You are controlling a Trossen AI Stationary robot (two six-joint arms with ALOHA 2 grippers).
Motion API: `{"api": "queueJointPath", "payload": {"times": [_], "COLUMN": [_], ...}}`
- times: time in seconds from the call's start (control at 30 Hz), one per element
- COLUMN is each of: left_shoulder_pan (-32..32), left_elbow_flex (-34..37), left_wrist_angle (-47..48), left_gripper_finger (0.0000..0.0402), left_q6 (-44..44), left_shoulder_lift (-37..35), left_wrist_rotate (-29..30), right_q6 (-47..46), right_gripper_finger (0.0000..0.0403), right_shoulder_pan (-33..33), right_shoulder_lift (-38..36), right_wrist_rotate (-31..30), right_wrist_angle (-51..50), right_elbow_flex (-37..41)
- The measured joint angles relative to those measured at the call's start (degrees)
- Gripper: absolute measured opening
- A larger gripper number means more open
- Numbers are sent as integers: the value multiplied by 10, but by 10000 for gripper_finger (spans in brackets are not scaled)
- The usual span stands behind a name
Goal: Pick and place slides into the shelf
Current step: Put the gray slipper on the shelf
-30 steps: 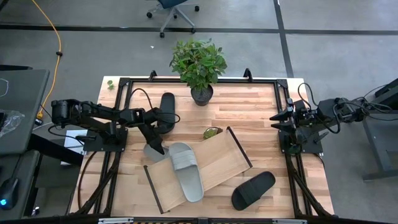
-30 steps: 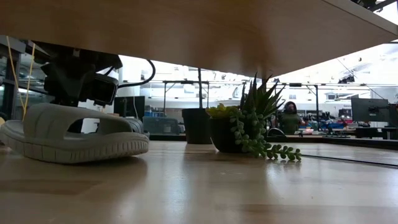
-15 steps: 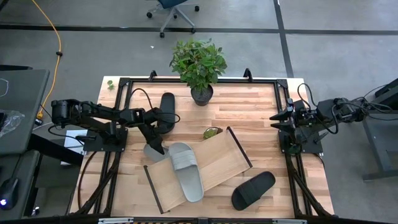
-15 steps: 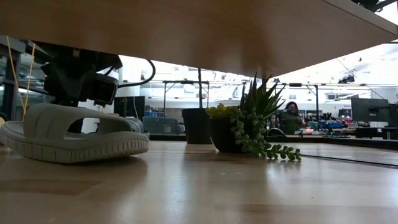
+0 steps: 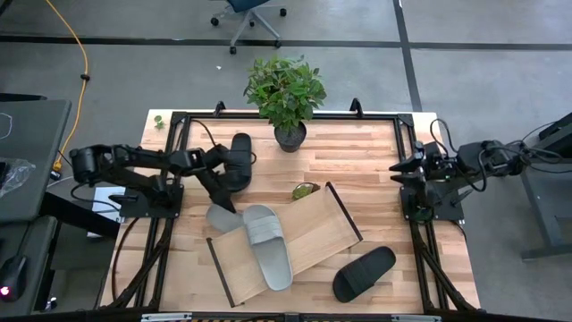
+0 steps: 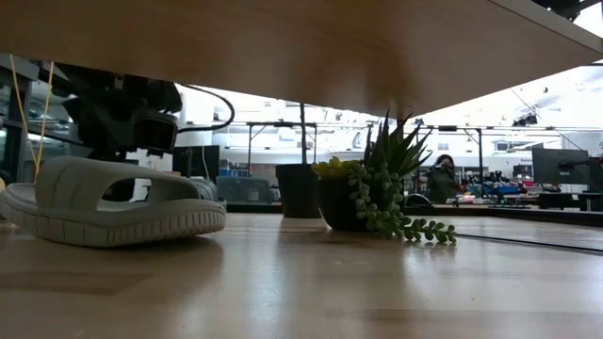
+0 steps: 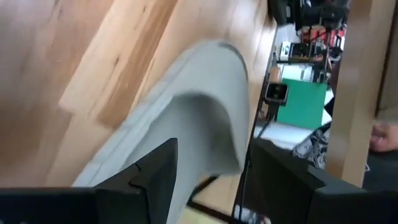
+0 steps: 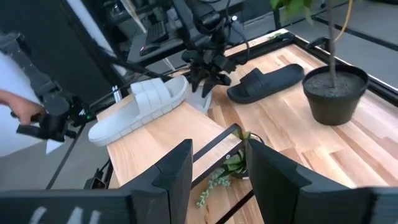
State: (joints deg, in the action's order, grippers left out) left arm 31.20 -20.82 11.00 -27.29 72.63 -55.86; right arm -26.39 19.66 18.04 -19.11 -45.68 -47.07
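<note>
just below left pincer (image 5: 221, 199), grey slide (image 5: 223, 219), fingers apart, beside shelf (image 5: 317, 234)

This is a robotics lab or workshop. The slatted light-wood table (image 5: 357, 170) in its black metal frame stands on a bare grey concrete floor (image 5: 134, 72) crossed by dark seams. At eleven o'clock a yellow cable (image 5: 80, 54) trails over the floor; at twelve sits a blue wheeled office chair (image 5: 248, 13). Beyond the table, across the room, benches crowded with monitors and equipment (image 6: 556, 174) stretch away, and a person (image 6: 441, 179) sits among them.
</note>
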Motion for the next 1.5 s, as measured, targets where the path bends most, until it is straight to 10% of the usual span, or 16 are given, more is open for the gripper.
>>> {"api": "queueJointPath", "payload": {"times": [0.5,0.77,1.5], "left_shoulder_pan": [121,166,164], "left_elbow_flex": [-42,-162,-124], "left_wrist_angle": [232,482,464], "left_gripper_finger": [193,193,193], "left_q6": [274,483,367], "left_shoulder_lift": [-68,-72,-16], "left_wrist_rotate": [0,148,171], "right_q6": [-127,-220,-162], "right_gripper_finger": [141,141,141], "right_shoulder_pan": [0,0,0], "right_shoulder_lift": [-23,-17,60], "right_wrist_rotate": [-76,-126,-85], "right_wrist_angle": [4,21,184], "right_elbow_flex": [0,0,0]}}
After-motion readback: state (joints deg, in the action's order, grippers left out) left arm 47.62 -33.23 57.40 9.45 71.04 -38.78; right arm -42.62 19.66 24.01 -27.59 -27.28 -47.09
